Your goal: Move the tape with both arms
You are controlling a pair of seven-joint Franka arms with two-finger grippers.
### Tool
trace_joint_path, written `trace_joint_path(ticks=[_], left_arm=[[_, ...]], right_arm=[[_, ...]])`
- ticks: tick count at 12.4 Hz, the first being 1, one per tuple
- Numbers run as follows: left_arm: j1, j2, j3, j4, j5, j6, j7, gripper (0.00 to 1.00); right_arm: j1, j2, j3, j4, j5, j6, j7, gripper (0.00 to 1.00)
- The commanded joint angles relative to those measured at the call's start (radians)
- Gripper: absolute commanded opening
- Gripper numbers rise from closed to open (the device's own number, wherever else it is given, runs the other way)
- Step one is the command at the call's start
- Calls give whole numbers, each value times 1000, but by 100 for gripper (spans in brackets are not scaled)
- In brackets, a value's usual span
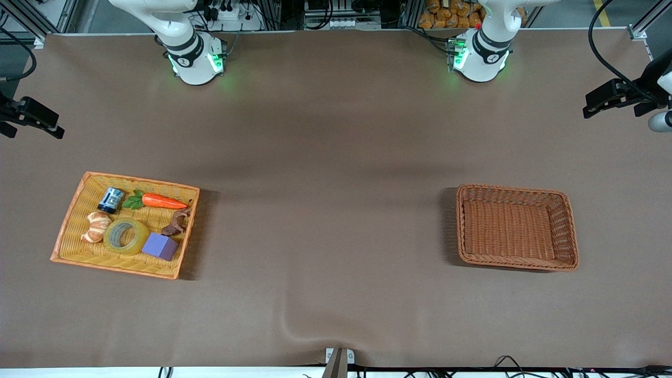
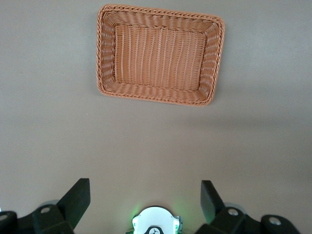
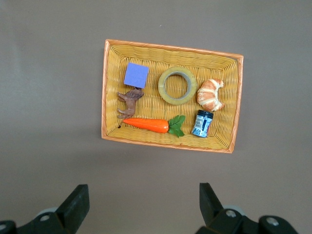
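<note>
Yellowish tape (image 1: 126, 236) waits lower left in its tray (image 1: 71, 226); right gripper (image 3: 141, 207) and left gripper (image 2: 144, 202), both wide open and empty, have yet to descend.

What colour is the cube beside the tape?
Purple; the cube shows best in the right wrist view, next to the tape.

Even overhead light falls softly on the brown bench (image 1: 336, 157), without glare. The yellow tray (image 1: 79, 194) and the brown basket (image 1: 517, 262) each cast a short dark shadow toward the bench's middle, with broad faint bands crossing between them. Green base lights tint the cloth nearby. All three views are sharp.
</note>
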Motion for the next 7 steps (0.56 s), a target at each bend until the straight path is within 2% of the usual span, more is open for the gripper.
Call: trace_joint_path(ticks=[1,7], left_arm=[[2,11,-5,21,3,-3,10,100],[1,13,-5,10,3,35,9,100]], right_arm=[[-21,9,14,14,-8,-3,-12,100],[-21,16,13,14,-8,6,-12,100]])
